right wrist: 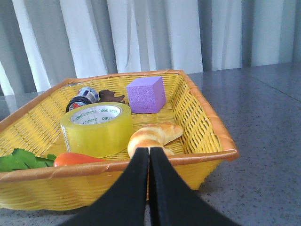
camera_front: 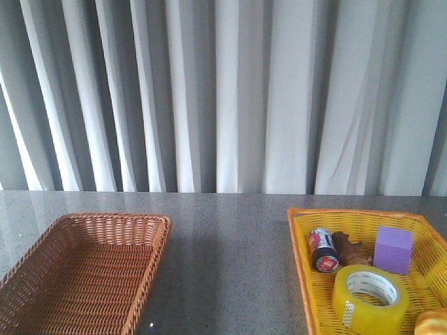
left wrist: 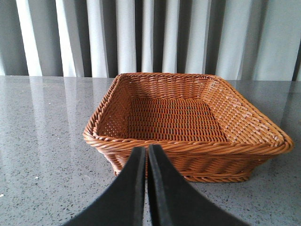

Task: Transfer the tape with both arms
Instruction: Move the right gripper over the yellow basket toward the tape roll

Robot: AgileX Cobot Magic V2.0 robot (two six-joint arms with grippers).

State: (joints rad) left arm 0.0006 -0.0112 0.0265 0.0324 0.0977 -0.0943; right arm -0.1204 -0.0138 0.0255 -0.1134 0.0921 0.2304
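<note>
In the front view no arm is visible. The tape (camera_front: 370, 299) lies flat in the yellow basket (camera_front: 302, 241) on the right side of the table (camera_front: 230, 265), with its white core facing up. Behind it are a small red-and-white can (camera_front: 323, 250), a brown knobbly piece (camera_front: 349, 250) and a purple cube (camera_front: 393, 248); something bread-coloured (camera_front: 431, 322) shows at the corner. The brown wicker basket (camera_front: 150, 269) stands well apart on the left and has nothing inside, so I judge it is the place where the tape must arrive, and the distance between the baskets is why two arms are needed.

In the left wrist view the left gripper (left wrist: 146, 155) has its fingers pressed together and holds nothing. It stands just before the near rim of the wicker basket, probably waiting to receive.

In the right wrist view the right gripper (right wrist: 149, 155) is also closed on nothing, near the front rim of the yellow basket. The tape is inside, just beside a croissant (right wrist: 153, 136), with an orange carrot (right wrist: 77, 160) and green leaves (right wrist: 21, 160) in front. Lying flat, the roll offers its wall and core hole for a grasp, but the fingers must first open
</note>
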